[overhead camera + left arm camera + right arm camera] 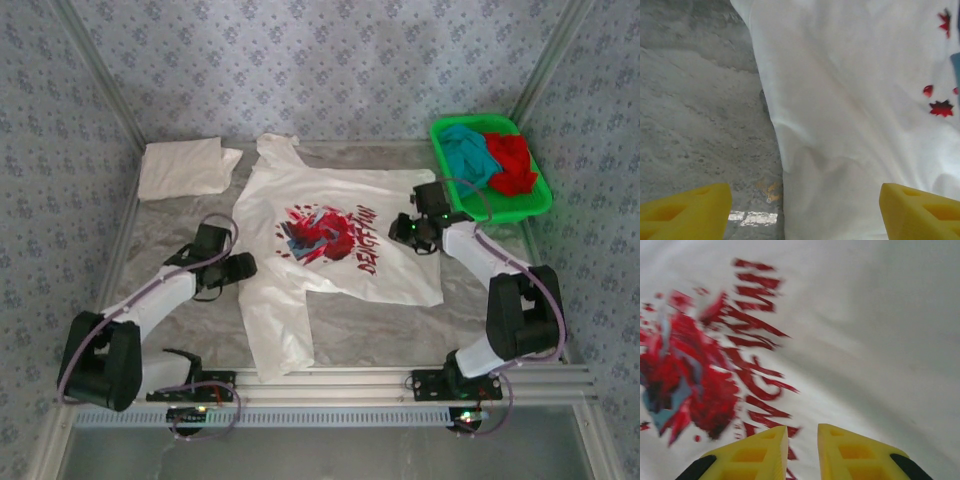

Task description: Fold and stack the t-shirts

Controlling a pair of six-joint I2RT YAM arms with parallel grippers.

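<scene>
left gripper [802, 202] wide open, empty, straddling printed t-shirt [850, 100] side edge, bare table [690, 110] to its left, right gripper [801, 437] barely parted, empty, over red lettering [755, 340], top view adds green basket [541, 200] near it

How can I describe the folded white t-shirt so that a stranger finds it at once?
Start at the grey table and look to its far left corner, opposite the green plastic basket. There lies the folded white cloth t-shirt. Unlike the spread white t-shirt beside it, it is plain, with no red print.
</scene>
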